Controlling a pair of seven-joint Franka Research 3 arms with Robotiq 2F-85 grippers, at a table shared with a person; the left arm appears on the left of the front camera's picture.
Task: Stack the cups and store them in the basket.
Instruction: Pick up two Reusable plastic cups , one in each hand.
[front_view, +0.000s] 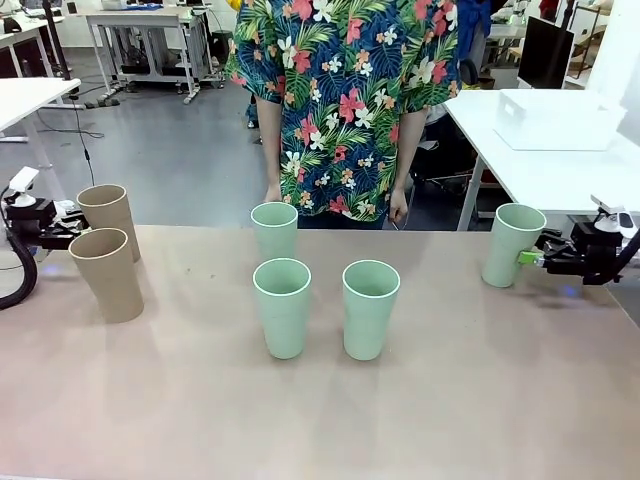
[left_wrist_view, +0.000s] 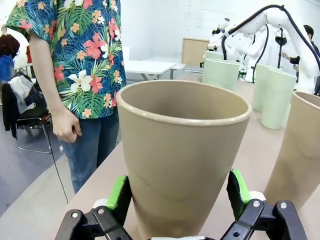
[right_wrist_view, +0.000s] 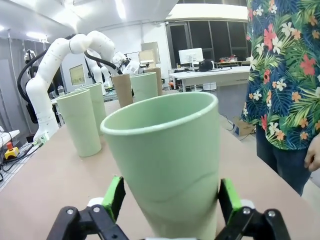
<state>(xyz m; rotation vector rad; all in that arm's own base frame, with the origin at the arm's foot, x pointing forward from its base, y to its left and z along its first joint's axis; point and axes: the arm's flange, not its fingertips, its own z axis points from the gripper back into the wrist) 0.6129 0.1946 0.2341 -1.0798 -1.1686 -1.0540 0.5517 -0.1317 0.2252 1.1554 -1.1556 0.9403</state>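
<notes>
Left end effector (left_wrist_view: 178, 194) grips tan cup (left_wrist_view: 182, 130); right end effector (right_wrist_view: 171, 199), mint cup (right_wrist_view: 165, 150).

Six o'clock edges cut off the bases of the tan cup (left_wrist_view: 185, 150) and mint cup (right_wrist_view: 170, 165); three o'clock crops a second tan cup (left_wrist_view: 300, 150).

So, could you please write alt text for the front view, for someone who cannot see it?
Each gripper holds a cup at its end of a table: the left gripper a tan cup beside a second tan cup, the right gripper a mint cup. Three more mint cups stand mid-table before a person.
</notes>
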